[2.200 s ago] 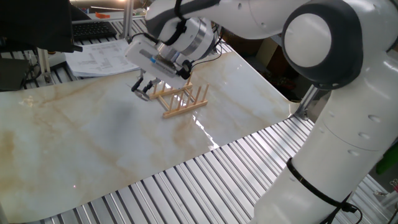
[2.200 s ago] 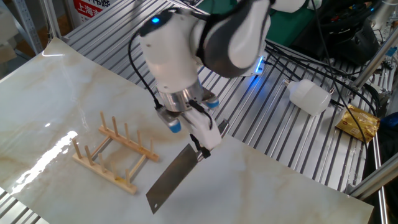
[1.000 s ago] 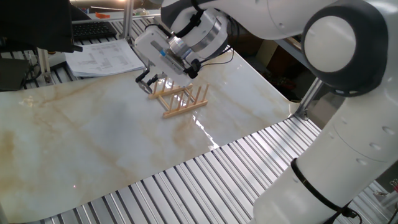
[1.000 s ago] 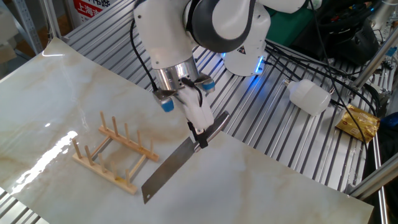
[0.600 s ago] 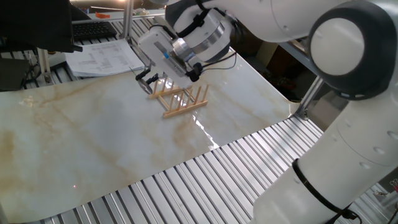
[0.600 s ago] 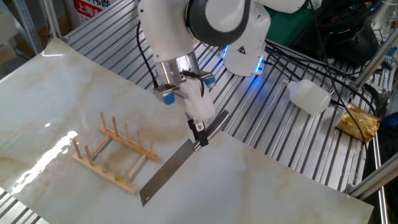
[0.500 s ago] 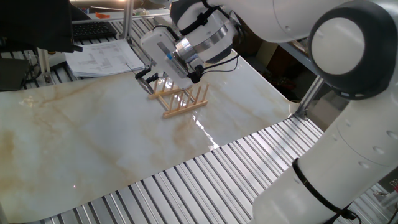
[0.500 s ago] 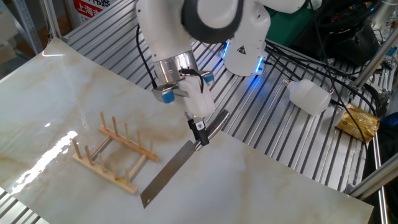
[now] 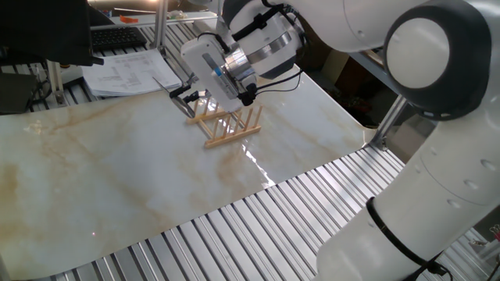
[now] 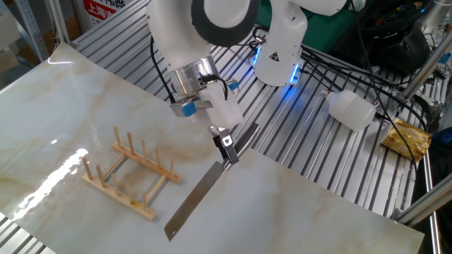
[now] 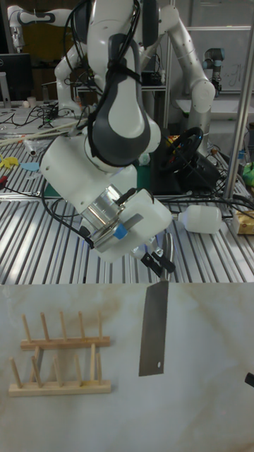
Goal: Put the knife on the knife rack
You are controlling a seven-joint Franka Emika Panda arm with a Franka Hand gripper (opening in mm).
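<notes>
The knife point(image 10: 198, 194) is a steel cleaver that hangs in the air, blade slanting down over the marble top, handle point(image 10: 244, 136) uppermost. My gripper point(image 10: 226, 149) is shut on it where blade meets handle. The tall fixed view shows the broad blade point(image 11: 154, 328) hanging below my gripper point(image 11: 161, 265), to the right of the knife rack point(image 11: 60, 357) and apart from it. The light-wood knife rack point(image 10: 131, 173) stands with nothing between its pegs. In one fixed view my gripper point(image 9: 182, 96) sits just left of the rack point(image 9: 228, 125); the knife is barely visible there.
The marble top point(image 9: 117, 179) lies on a slatted metal bench. A white plastic bottle point(image 10: 351, 109) and a gold packet point(image 10: 408, 137) lie on the slats behind the arm, with cables. Papers point(image 9: 129, 72) and a keyboard point(image 9: 117, 37) sit at the far edge.
My wrist has turned and lifted slightly with the knife in it. The blade has swung and now looks narrower in the other fixed view. The rack has not moved.
</notes>
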